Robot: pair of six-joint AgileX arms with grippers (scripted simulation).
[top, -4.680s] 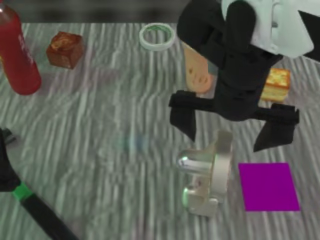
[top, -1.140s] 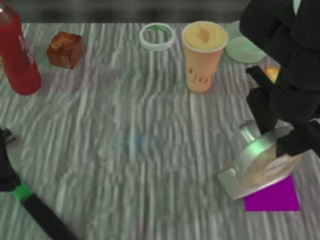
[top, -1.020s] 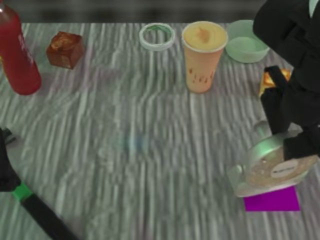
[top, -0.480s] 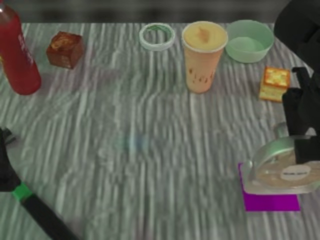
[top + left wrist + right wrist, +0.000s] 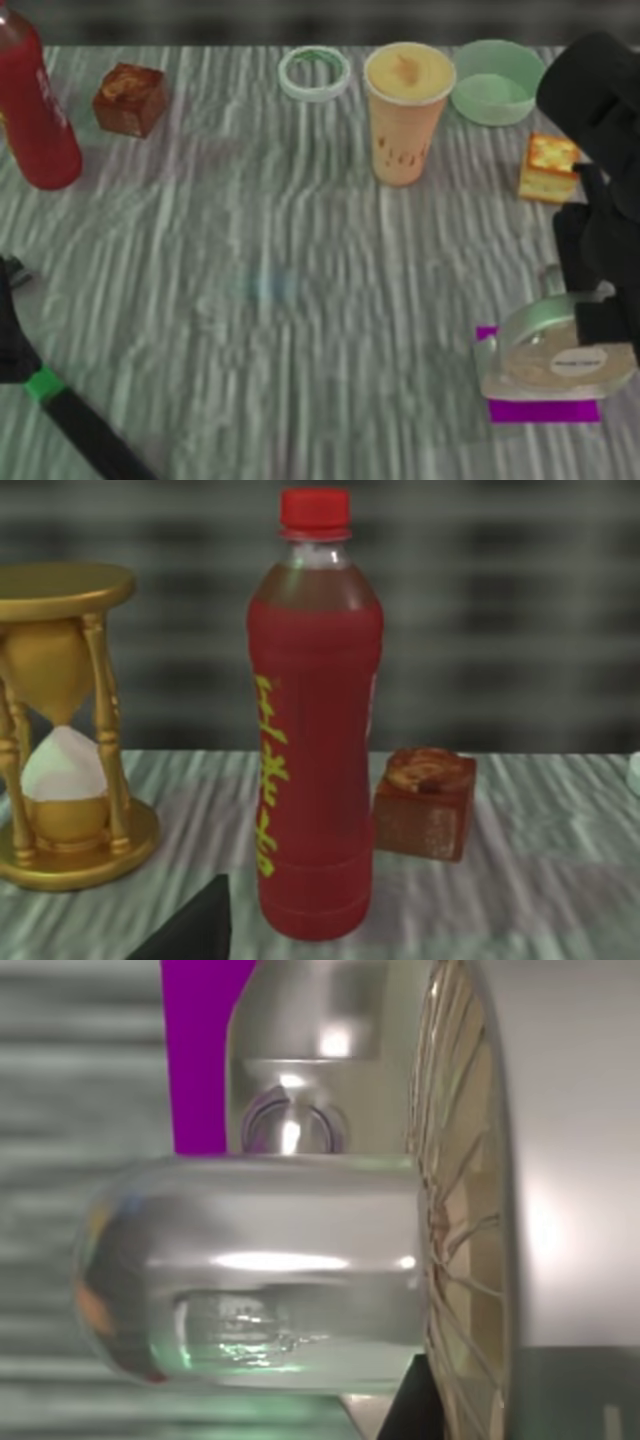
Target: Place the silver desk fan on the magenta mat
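From above, at the table's four o'clock, the right gripper (image 5: 600, 300) clamps the silver desk fan (image 5: 556, 357) over the magenta mat (image 5: 541, 408), the left arm parked at eight o'clock; the right wrist shows the fan's motor bulge against magenta.

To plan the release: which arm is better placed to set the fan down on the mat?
Right. The right gripper already grips the silver desk fan over the magenta mat; the left arm sits parked far away at the table's left edge.
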